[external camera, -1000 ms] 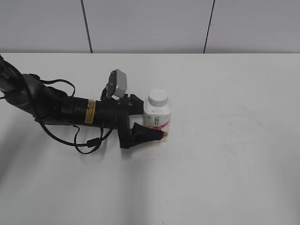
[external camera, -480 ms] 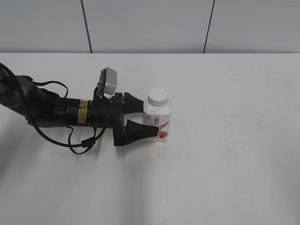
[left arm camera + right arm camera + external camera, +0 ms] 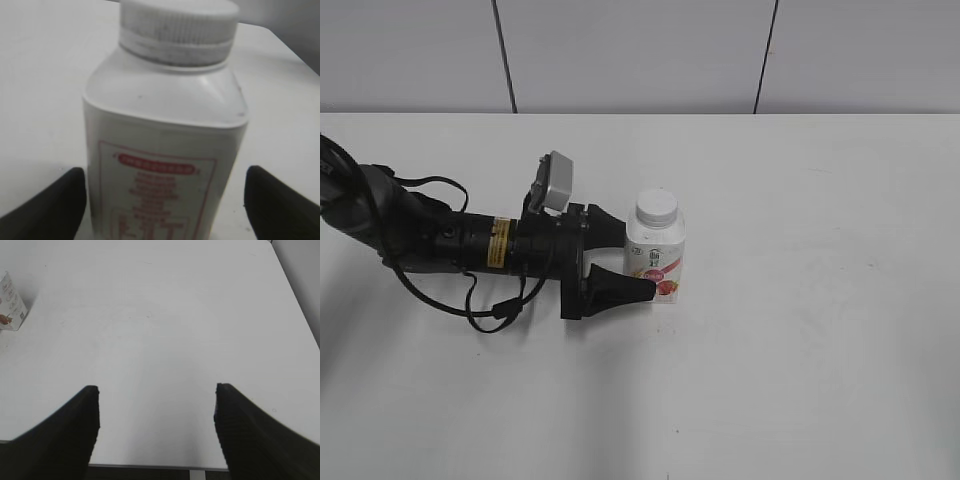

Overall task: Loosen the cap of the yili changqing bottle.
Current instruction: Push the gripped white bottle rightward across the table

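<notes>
White counter point(image 3: 800, 330) runs back to a grey panelled wall. Near its middle stands the yili changqing bottle point(image 3: 656, 255), upright, cap point(image 3: 657, 207) on. From nine o'clock the left gripper point(image 3: 625, 260) spreads wide, straddling the bottle's base. Right gripper point(image 3: 156, 432) hangs wide over bare counter, bottle at ten o'clock.

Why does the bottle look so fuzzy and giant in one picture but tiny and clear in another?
In the left wrist view the bottle sits very close to the camera, so it fills the picture and its red label writing is blurred; the cap looks soft too. In the exterior view the bottle is farther away, small and sharper, with even light and only a faint shadow on the table.
</notes>
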Controlling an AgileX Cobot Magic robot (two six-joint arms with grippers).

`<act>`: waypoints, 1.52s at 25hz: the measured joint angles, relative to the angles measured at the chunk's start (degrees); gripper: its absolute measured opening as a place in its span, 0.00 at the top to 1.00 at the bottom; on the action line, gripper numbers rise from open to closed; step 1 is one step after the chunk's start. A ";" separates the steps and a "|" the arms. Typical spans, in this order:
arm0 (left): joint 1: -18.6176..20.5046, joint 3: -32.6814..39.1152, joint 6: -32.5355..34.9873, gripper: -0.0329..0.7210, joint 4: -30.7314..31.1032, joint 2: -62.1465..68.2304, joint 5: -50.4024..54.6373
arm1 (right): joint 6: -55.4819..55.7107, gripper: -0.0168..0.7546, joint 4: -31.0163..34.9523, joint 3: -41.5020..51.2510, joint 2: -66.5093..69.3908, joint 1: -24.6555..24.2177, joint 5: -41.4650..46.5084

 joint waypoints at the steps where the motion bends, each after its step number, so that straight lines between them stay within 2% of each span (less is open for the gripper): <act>1: 0.00 -0.26 0.00 0.18 0.10 0.04 0.00 | 0.00 0.25 0.00 0.00 0.00 0.00 0.00; 26: -1.66 -4.60 -1.84 0.18 2.39 2.14 -0.07 | 0.00 0.25 0.00 0.00 0.00 0.00 0.00; 38: -1.66 -4.60 -1.84 0.40 2.50 2.14 0.22 | 0.00 0.25 0.00 0.00 0.00 0.00 0.00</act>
